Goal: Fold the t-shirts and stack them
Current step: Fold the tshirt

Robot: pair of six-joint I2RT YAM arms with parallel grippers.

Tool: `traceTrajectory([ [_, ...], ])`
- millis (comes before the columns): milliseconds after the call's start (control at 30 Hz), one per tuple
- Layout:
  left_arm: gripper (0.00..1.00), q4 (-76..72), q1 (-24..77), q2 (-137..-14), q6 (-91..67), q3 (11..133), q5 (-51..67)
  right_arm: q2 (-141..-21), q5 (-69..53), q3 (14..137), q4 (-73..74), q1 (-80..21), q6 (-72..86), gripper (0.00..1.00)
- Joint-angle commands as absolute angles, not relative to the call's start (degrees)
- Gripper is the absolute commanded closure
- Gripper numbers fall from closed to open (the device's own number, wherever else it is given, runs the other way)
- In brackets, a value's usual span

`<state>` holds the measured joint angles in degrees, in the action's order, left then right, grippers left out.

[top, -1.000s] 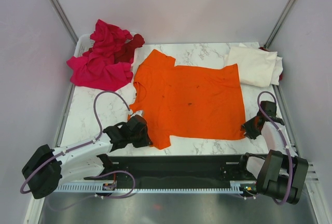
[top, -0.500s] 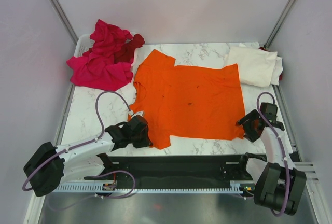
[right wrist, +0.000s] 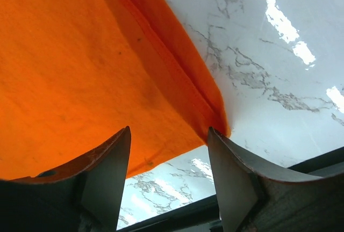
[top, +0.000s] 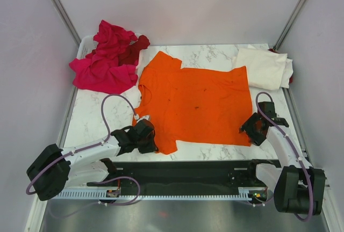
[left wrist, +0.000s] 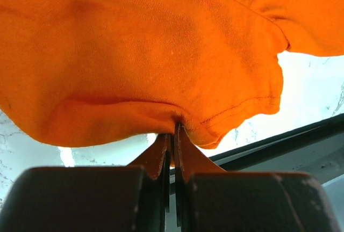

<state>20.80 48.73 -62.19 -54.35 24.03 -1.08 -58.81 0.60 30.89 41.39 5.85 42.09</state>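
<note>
pinching the orange t-shirt (top: 196,103) is the left hand (left wrist: 172,131); only wrist view shows right hand (right wrist: 169,132) gaping.

A robot lab cell: plain pale walls (top: 188,6) and metal corner posts (top: 60,9) box in a marble-patterned bench (top: 209,55) with a slotted cable duct (top: 177,194).
</note>
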Motion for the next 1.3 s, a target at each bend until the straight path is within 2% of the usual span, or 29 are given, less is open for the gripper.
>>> traceTrajectory([
  [0,0.98,18.9,48.87,-61.09,-53.88,25.14,-1.14,-58.19,3.43,30.94,42.63,5.19,43.15,0.33],
  [167,0.98,18.81,48.95,-60.38,-54.05,24.61,-1.14,-53.72,6.84,34.8,45.26,4.22,43.77,0.36],
  [300,0.98,18.63,48.95,-60.73,-54.14,24.52,-1.58,-54.93,14.06,42.08,49.74,0.44,42.63,0.35],
  [467,0.98,17.76,48.87,-61.79,-53.88,24.87,-1.32,-56.6,13.62,43.94,50.71,0.44,42.71,0.35],
  [567,0.98,17.4,48.87,-61.53,-53.88,24.52,-1.14,-59.66,11.53,40.88,50.63,0.44,43.76,0.35],
  [700,0.98,17.14,48.87,-61.26,-53.44,24.35,-1.23,-63.72,5.02,35.07,47.82,0.44,46.39,0.44],
  [1000,0.98,17.05,48.69,-58.45,-53.35,22.32,-1.06,-63.29,5.71,32.35,46.23,0.44,48.6,0.45],
  [1267,0.98,16.7,48.43,-60.2,-52.91,22.76,-0.97,-62.67,1.06,27.78,42.46,12.12,44.3,0.5],
])
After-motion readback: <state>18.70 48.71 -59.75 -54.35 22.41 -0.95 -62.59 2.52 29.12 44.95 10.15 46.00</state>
